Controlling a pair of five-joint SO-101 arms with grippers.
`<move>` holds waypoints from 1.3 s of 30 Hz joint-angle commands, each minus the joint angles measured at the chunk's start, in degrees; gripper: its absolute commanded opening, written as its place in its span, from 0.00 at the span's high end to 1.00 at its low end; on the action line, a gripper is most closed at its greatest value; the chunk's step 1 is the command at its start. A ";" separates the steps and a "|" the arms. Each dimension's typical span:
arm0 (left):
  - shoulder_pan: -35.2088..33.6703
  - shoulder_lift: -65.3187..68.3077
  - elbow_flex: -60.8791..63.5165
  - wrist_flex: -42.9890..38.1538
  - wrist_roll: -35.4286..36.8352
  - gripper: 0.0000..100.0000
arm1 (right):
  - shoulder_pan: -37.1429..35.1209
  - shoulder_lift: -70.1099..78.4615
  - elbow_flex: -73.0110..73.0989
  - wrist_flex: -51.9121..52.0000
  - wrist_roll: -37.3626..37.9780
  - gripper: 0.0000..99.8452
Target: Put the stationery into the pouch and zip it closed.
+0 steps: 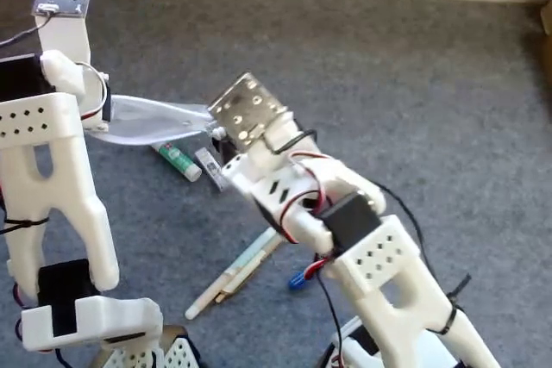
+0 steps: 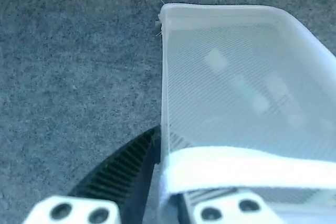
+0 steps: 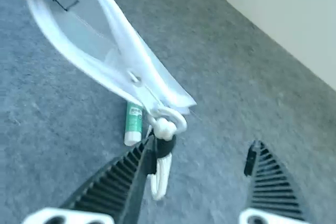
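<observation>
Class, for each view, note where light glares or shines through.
High view: the metal plate on an arm glints. Left wrist view: light shines through the pouch, with pale blotches. Right wrist view: the pouch glares white; the wall is bright.

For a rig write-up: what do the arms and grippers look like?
The left arm and right arm have white plastic shells with rows of small holes and black motors; red and black cables run along the right. The right gripper has black ridged fingers.
</observation>
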 commanded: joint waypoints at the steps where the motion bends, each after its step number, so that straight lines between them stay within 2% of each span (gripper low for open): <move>1: -0.84 -3.38 -1.36 1.05 0.79 0.99 | 3.74 -2.59 -6.55 7.69 -0.53 0.76; 4: -1.01 -6.73 -0.66 1.14 0.97 0.99 | 6.29 -2.68 -7.78 12.35 -0.53 0.80; 9: -0.92 -14.11 4.18 1.14 6.86 0.99 | 7.96 -2.68 -7.96 18.68 -0.70 0.83; 15: -1.19 -17.10 8.22 1.14 7.65 0.99 | 11.74 -2.68 -7.78 24.22 -10.99 0.83; 20: -4.35 -17.19 9.27 1.14 14.68 0.99 | 14.02 -2.51 -7.69 26.68 -20.31 0.83; 24: -6.99 -17.19 9.45 1.14 17.49 0.99 | 17.54 -2.42 -7.60 30.64 -26.64 0.83; 33: -7.08 -17.10 9.27 0.70 21.54 0.99 | 25.01 -2.24 -7.34 36.09 -27.16 0.83; 39: -7.08 -17.10 9.54 0.70 21.63 0.99 | 27.65 -2.33 0.04 36.00 -27.16 0.83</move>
